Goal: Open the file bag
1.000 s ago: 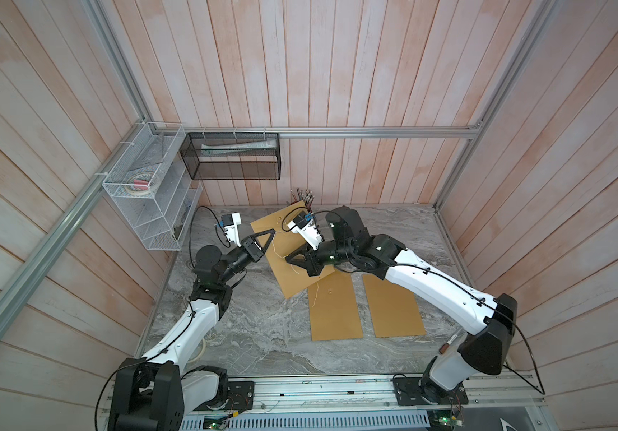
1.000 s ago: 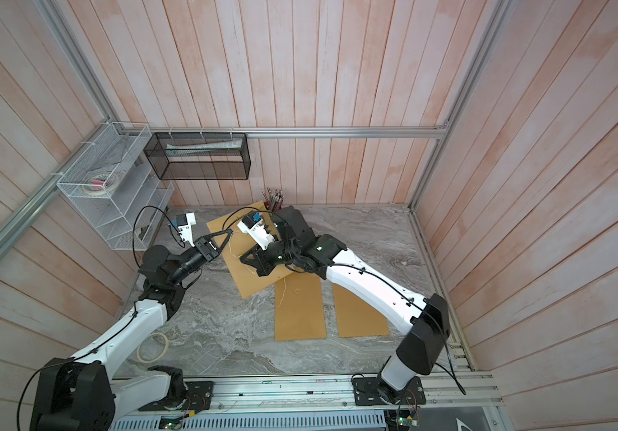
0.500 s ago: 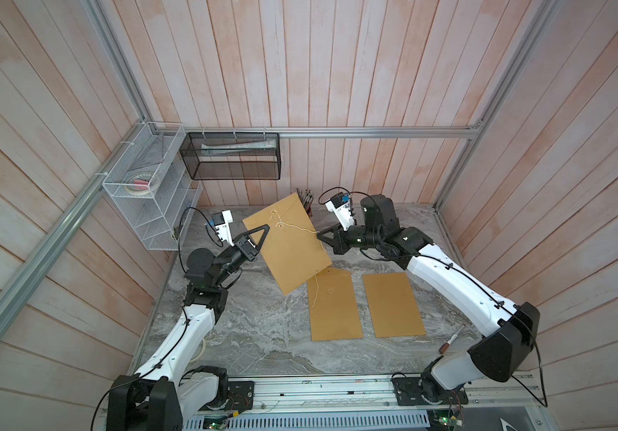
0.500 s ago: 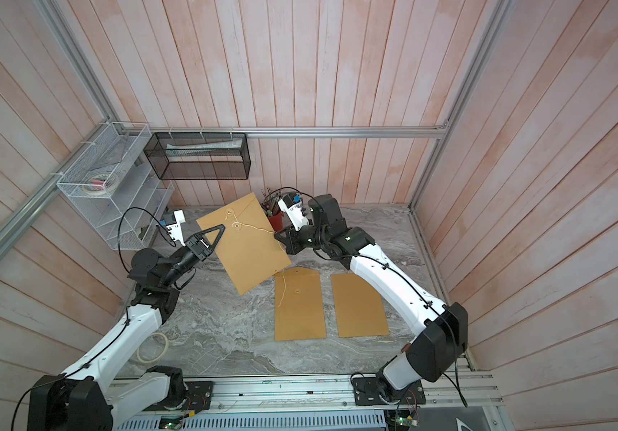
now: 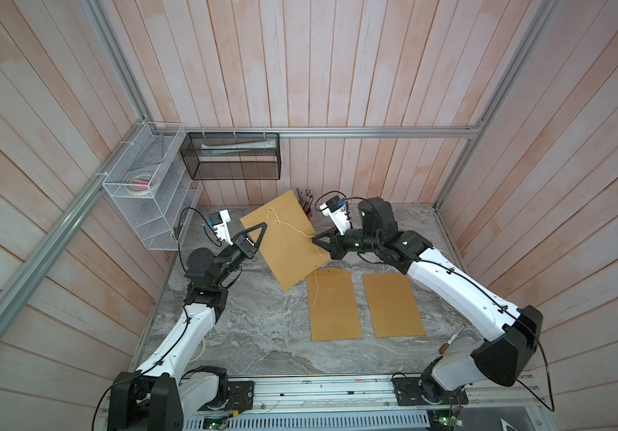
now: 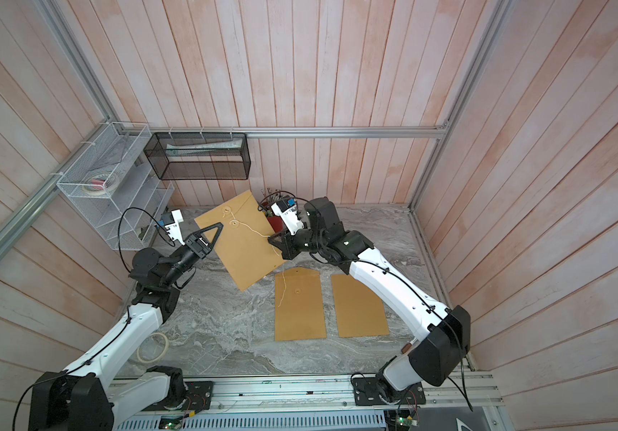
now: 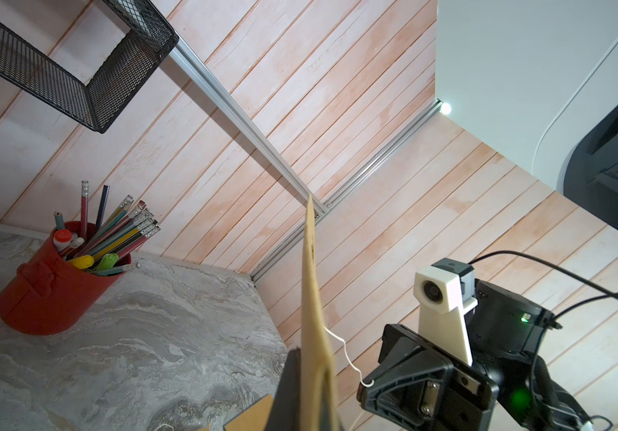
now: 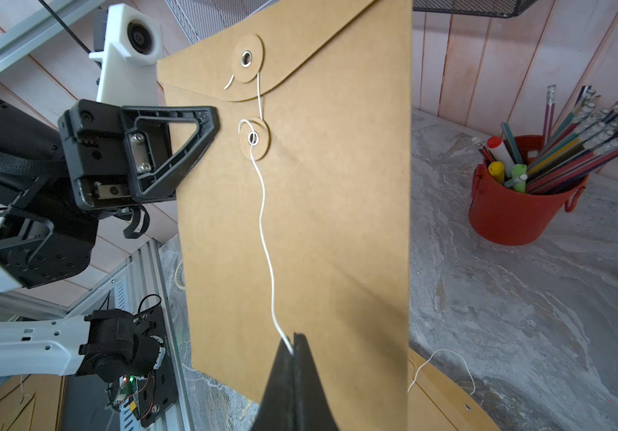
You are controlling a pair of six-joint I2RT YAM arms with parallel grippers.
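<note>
Since a second ago the file bag (image 5: pixel 288 246) has risen slightly in the air, and my right gripper (image 5: pixel 314 239) has backed off from the bag's middle to its right edge. Barely any change over the last half second.

Left gripper (image 5: pixel 262 227): clamped on the bag's left long edge, just below the flap. The left wrist view shows the bag edge-on between my fingers (image 7: pixel 285 390).

The bag hangs tilted in the air between both arms. Its flap end is up and toward the back wall, and its lower corner is above the table.

Right gripper: fingers together, pinching the white string (image 8: pixel 266 242) at the very tips, just in front of the bag's face. From there the string runs, slightly slack, to the lower button (image 8: pixel 254 139), loops round it and goes up to the flap button (image 8: pixel 246 59). The flap lies shut.

Two more envelopes lie flat on the table, side by side: one (image 5: pixel 333 306) near the bag's lower corner, the other (image 5: pixel 393 304) to its right. A red pen pot (image 8: pixel 516 212) stands at the back of the table, behind the bag.
</note>
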